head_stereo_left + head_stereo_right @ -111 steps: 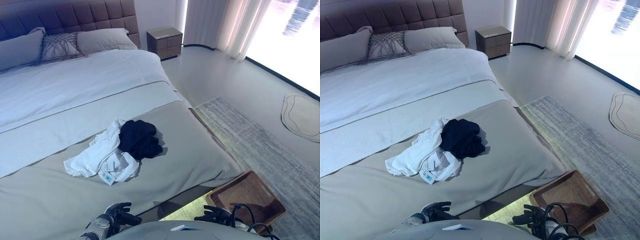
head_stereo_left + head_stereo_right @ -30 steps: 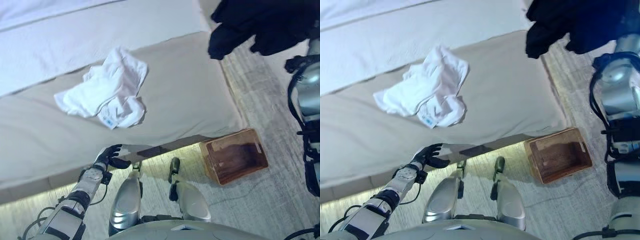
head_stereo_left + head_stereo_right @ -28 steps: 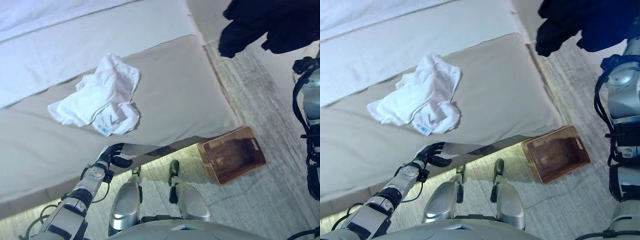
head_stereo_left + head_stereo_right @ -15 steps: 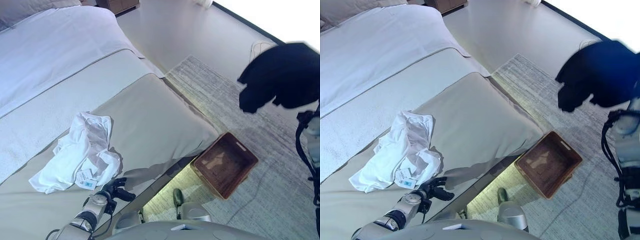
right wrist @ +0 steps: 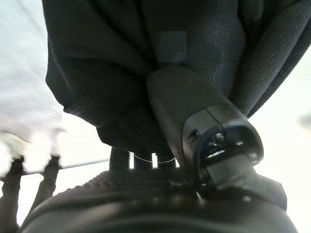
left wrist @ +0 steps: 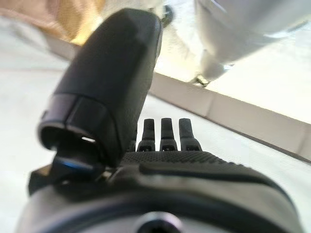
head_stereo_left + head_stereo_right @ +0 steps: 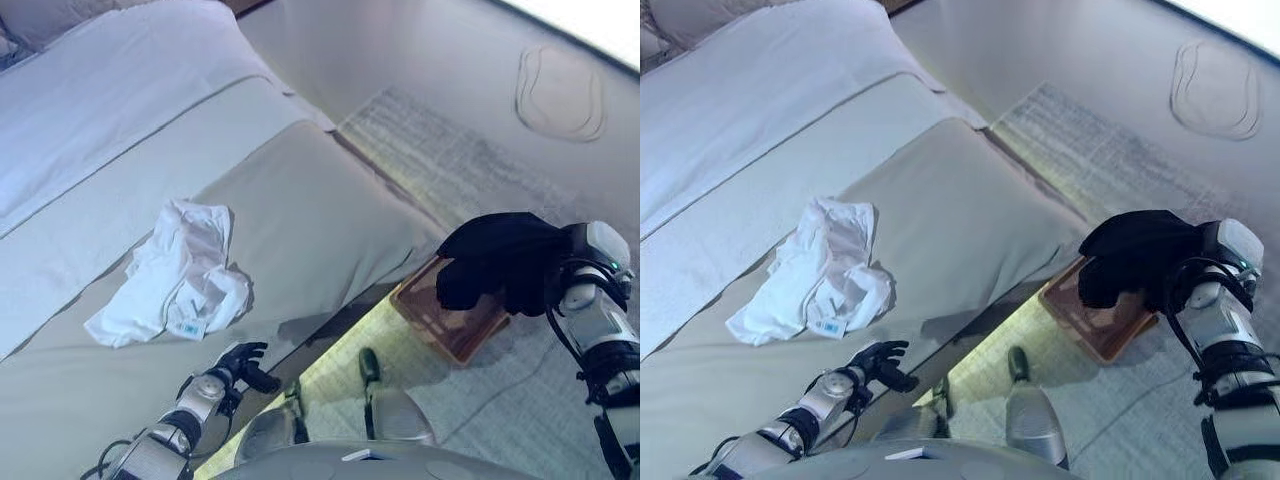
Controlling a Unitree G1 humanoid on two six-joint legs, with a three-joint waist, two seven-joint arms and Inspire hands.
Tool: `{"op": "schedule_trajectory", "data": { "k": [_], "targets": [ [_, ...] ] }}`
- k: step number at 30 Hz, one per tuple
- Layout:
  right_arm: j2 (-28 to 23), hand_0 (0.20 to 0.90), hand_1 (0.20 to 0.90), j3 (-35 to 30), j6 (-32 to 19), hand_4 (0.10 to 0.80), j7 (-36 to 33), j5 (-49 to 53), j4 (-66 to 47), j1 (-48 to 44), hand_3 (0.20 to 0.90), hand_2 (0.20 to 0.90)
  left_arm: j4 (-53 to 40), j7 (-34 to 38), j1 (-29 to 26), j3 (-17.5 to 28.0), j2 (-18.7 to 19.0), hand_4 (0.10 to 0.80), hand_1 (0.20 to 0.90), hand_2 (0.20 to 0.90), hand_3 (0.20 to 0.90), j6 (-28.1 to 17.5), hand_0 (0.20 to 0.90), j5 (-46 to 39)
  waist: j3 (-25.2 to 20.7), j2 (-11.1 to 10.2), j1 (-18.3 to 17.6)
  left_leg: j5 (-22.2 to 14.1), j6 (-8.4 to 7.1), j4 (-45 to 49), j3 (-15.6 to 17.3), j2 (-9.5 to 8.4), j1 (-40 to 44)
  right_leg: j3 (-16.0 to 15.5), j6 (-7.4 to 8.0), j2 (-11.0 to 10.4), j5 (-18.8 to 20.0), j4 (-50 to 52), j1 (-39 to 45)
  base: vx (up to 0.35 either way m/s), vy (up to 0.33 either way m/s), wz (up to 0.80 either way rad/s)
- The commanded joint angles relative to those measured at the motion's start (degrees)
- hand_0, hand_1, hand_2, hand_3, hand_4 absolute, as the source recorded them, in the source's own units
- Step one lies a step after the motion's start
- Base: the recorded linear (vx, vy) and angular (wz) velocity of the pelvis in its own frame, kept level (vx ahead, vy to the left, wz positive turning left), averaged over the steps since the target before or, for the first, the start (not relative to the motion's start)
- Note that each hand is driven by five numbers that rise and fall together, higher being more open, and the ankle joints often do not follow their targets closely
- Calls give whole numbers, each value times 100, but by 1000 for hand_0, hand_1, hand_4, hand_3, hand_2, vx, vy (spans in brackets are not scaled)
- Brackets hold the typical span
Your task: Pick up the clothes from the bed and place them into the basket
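Note:
My right hand [image 5: 194, 111] is shut on a black garment [image 7: 495, 260], its thumb pressed into the cloth. It holds the bundle low, just above the brown wicker basket [image 7: 455, 335] on the floor by the bed's corner, and the cloth hides part of the basket. A crumpled white garment [image 7: 180, 275] with a tag lies on the beige cover at the foot of the bed. My left hand [image 7: 238, 362] hangs open and empty beside the bed's front edge, below the white garment; its straight fingers and raised thumb [image 6: 112, 82] show in the left wrist view.
The bed [image 7: 320, 215] takes up the left and middle, with white bedding further back. A grey rug [image 7: 450, 160] covers the floor to the right, under the basket. A pale round mat [image 7: 560, 90] lies on the floor at the far right.
My right hand has lifted the black garment off the bed and carried it to just over the basket. The camera has shifted. The white garment and my left hand have stayed put.

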Motion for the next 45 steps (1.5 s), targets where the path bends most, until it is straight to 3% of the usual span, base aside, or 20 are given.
{"op": "schedule_trajectory", "data": {
  "k": [1,11,17,20,25,29,32,33,35,38,45],
  "targets": [
    [-530,900,900,367,125,800,-167,-126,251,-1005,900,900,-168,83,-440,-88,156,800,900,900,900,-401,900,-213,368,-84,131,-282,-13,505,-300,-171,-132,-245,-270,-18,-429,579,-25,-131,2,8],
    [-486,900,900,910,389,800,-490,368,1259,-2015,900,900,-510,-27,-560,-184,430,800,900,900,900,-578,900,-695,1046,659,147,-68,16,596,-409,-414,-799,-137,-341,-82,-453,998,-925,-66,13,-7],
    [-401,900,900,331,46,800,-1313,1353,939,-1681,900,900,-597,-66,-466,-88,447,800,900,900,900,-617,900,-787,1138,669,79,-75,32,518,-323,-424,-766,-71,-341,-60,-440,932,-901,12,35,4],
    [-339,900,900,-139,-104,800,-1828,1709,759,-1435,900,900,-591,-75,-442,-46,434,800,900,900,900,-635,900,-805,1122,611,38,-101,39,491,-265,-415,-746,-51,-316,-54,-406,891,-909,18,39,7],
    [-376,900,900,-555,-234,800,-2083,1808,633,-1074,900,900,-644,-5,-323,18,418,800,900,900,900,-589,900,-870,1042,442,36,-137,53,414,-196,-391,-650,-66,-254,-42,-253,651,-787,48,55,5],
    [-291,900,900,-547,-273,800,-2093,1349,-686,-739,900,900,-727,96,-81,215,408,800,900,900,900,-498,900,-914,956,197,95,-202,63,418,-176,-364,-532,-173,-211,-62,-171,507,-587,92,75,1],
    [-78,900,900,-511,-399,800,-1454,429,-2449,-484,900,900,-618,121,122,547,384,800,900,900,900,-390,900,-982,832,-107,157,-290,83,421,-186,-353,-385,-242,-165,-65,-154,405,-384,123,130,-4],
    [-67,900,900,-513,-422,800,-1417,362,-2499,-473,900,900,-611,131,126,558,384,800,900,900,900,-391,900,-1000,817,-118,163,-279,84,421,-184,-352,-401,-243,-164,-65,-134,390,-392,117,141,-4],
    [88,900,900,-336,-673,800,-867,-93,-3229,-377,900,900,-429,157,179,792,343,800,900,900,900,-322,900,-1014,703,-359,255,-330,116,446,-218,-354,-365,-312,-138,-62,-130,353,-299,103,118,4],
    [134,900,900,-134,-940,800,-373,-352,-3340,-445,900,900,-366,179,224,896,306,800,900,900,900,-265,900,-1009,634,-506,365,-380,141,511,-269,-372,-362,-370,-128,-79,-144,342,-231,94,114,15],
    [177,900,900,902,-1291,800,471,-691,-2856,-1379,900,900,-451,221,177,928,329,800,900,900,900,-299,900,-1107,754,-807,1050,-518,325,1035,-745,-544,-640,-674,-154,-201,-265,634,-153,80,131,36]
  ]
}}
